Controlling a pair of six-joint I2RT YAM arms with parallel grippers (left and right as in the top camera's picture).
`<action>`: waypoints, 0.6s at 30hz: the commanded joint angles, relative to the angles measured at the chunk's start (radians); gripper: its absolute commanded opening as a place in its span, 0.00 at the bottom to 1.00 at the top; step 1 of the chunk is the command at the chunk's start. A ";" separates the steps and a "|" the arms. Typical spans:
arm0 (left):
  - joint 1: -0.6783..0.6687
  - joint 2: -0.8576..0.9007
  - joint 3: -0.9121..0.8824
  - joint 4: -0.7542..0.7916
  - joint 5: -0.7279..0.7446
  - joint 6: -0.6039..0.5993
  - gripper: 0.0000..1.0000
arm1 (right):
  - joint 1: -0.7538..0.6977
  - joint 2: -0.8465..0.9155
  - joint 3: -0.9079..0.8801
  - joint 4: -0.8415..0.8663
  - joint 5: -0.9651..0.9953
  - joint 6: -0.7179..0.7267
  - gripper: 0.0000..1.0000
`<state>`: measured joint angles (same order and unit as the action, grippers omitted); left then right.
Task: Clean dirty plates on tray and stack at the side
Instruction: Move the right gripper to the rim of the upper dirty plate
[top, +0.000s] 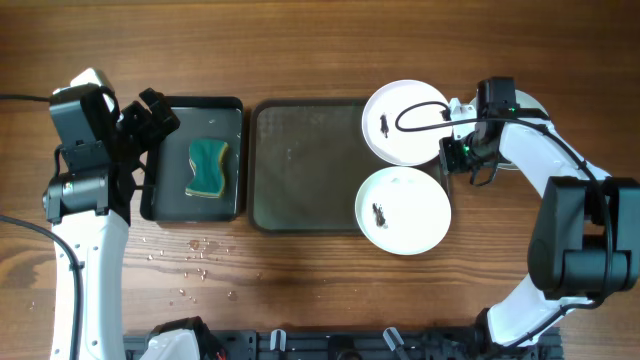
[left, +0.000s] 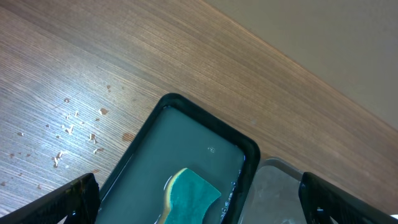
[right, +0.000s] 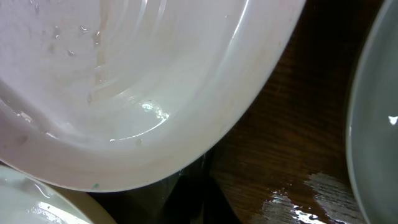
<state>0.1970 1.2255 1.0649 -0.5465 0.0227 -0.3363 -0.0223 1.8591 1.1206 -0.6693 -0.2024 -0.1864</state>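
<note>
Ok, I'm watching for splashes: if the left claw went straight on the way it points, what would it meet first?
Probably the green sponge lying in the small black tray, framed by the open left claw in its wrist view; depth is unclear.

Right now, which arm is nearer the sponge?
Left. The left arm hangs beside the sponge in the black tray; the right arm grips the large dark tray's rim, far across the table.
</note>
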 joint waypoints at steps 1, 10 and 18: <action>0.004 -0.002 0.007 0.000 -0.010 -0.012 1.00 | 0.013 0.016 -0.016 0.001 -0.045 -0.048 0.05; 0.004 -0.002 0.007 0.000 -0.010 -0.012 1.00 | 0.013 0.016 -0.016 -0.005 -0.061 0.005 0.05; 0.004 -0.002 0.007 0.000 -0.010 -0.012 1.00 | 0.013 0.016 -0.016 -0.020 -0.061 0.085 0.05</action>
<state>0.1970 1.2255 1.0649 -0.5465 0.0227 -0.3363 -0.0223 1.8591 1.1194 -0.6746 -0.2287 -0.1314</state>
